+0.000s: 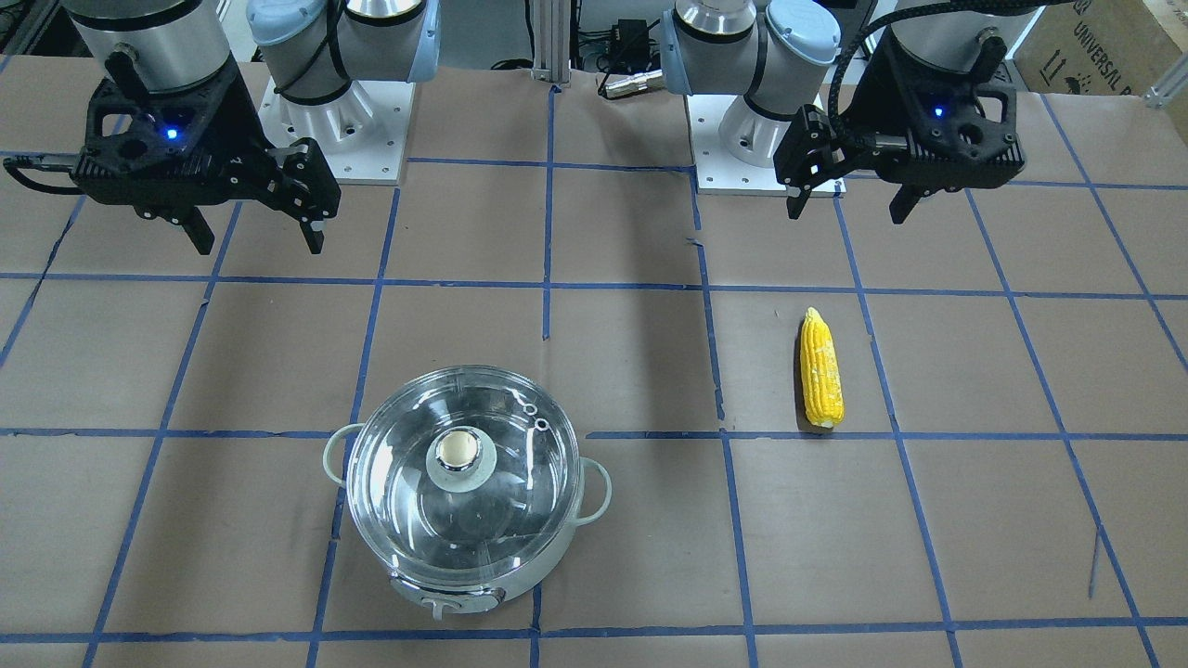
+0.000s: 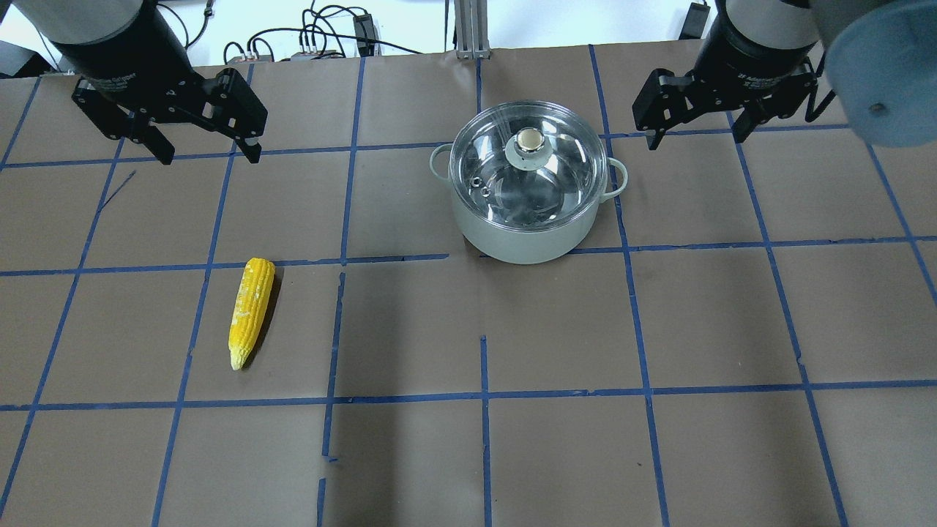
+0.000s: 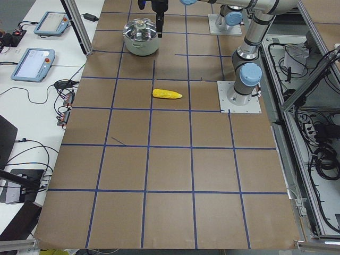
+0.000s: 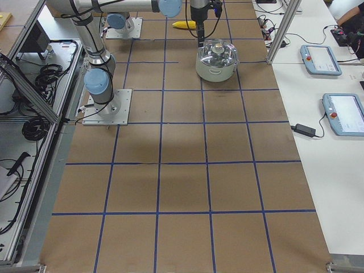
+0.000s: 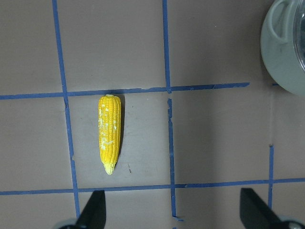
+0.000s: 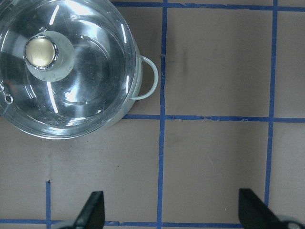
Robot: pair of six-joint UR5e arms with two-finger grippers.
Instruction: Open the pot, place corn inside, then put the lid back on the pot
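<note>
The pot (image 1: 543, 577) stands on the table with the clear glass lid (image 1: 408, 506) shut on it; it also shows in the overhead view (image 2: 521, 245), lid (image 2: 545, 183) on top. The corn (image 1: 822, 369) lies flat on the paper, apart from the pot, and also shows in the overhead view (image 2: 250, 311) and the left wrist view (image 5: 109, 133). My left gripper (image 2: 208, 155) hangs open and empty above the table, behind the corn. My right gripper (image 2: 695, 139) hangs open and empty beside the pot. The right wrist view shows the lid (image 6: 90, 71) off to one side of the fingers.
The table (image 2: 556, 439) is covered in brown paper with a blue tape grid. The arm base plates (image 1: 334, 139) sit at the robot's edge. Operator pendants (image 4: 321, 57) lie on a side bench beyond the table.
</note>
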